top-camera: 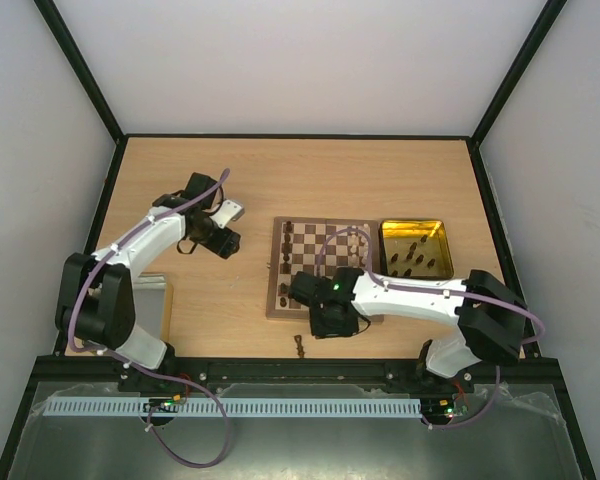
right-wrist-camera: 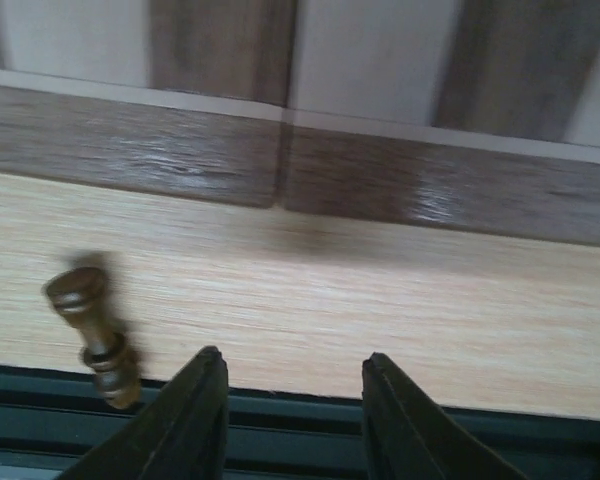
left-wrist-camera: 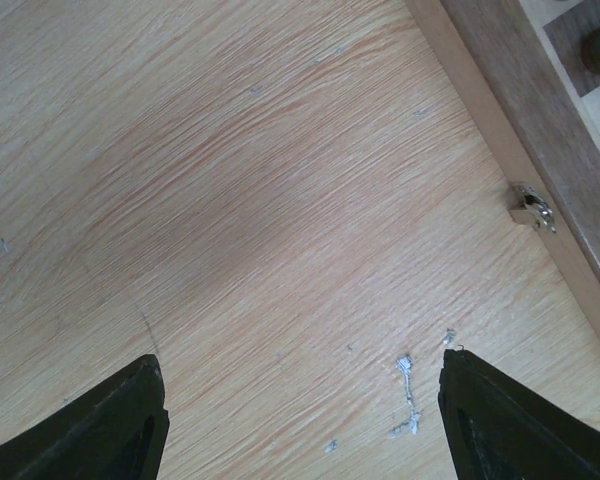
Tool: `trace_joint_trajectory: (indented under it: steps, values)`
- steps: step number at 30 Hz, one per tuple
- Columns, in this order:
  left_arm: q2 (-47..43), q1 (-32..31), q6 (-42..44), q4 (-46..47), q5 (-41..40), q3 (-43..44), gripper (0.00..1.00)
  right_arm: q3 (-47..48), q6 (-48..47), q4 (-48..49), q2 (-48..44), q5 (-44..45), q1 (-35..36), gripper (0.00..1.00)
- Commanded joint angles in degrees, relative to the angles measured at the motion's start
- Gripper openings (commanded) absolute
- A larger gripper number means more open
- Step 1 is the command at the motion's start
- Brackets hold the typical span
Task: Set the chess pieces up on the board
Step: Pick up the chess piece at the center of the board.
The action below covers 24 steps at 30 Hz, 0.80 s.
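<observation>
The board [top-camera: 325, 262] lies at the table's middle, with dark chess pieces [top-camera: 282, 262] lined along its left edge. My right gripper [top-camera: 330, 325] hovers at the board's near border [right-wrist-camera: 280, 160], open, with nothing between its fingers [right-wrist-camera: 202, 400]. One dark brown piece [right-wrist-camera: 92, 335] shows blurred and tilted on the table just left of those fingers, near the table's front edge; it is the same piece [top-camera: 299, 345] seen from the top. My left gripper [left-wrist-camera: 305, 365] stands wide open over bare table left of the board's edge [left-wrist-camera: 500, 130], also empty [top-camera: 223, 241].
A shiny yellow tray [top-camera: 388, 248] right of the board holds several dark pieces [top-camera: 412, 255]. A small metal clasp [left-wrist-camera: 532, 208] sits on the board's side. The black frame rail [right-wrist-camera: 300, 430] runs along the table's near edge.
</observation>
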Motion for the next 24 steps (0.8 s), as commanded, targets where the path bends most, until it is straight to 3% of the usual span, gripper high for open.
trace_joint_trajectory:
  steps: [1,9,24]
  values:
    - [-2.68,-0.90,-0.16,-2.59,-0.67,1.47,0.75,-2.09,7.44,11.41,-1.16,1.45,2.42,0.37]
    - [-4.62,-1.19,-0.66,-2.85,-1.08,0.05,0.75,2.29,9.07,12.45,6.85,2.92,9.66,0.37]
    - [-6.10,-2.00,-1.35,-3.27,-0.96,-0.75,0.74,3.39,7.26,11.85,12.17,5.50,9.34,0.33]
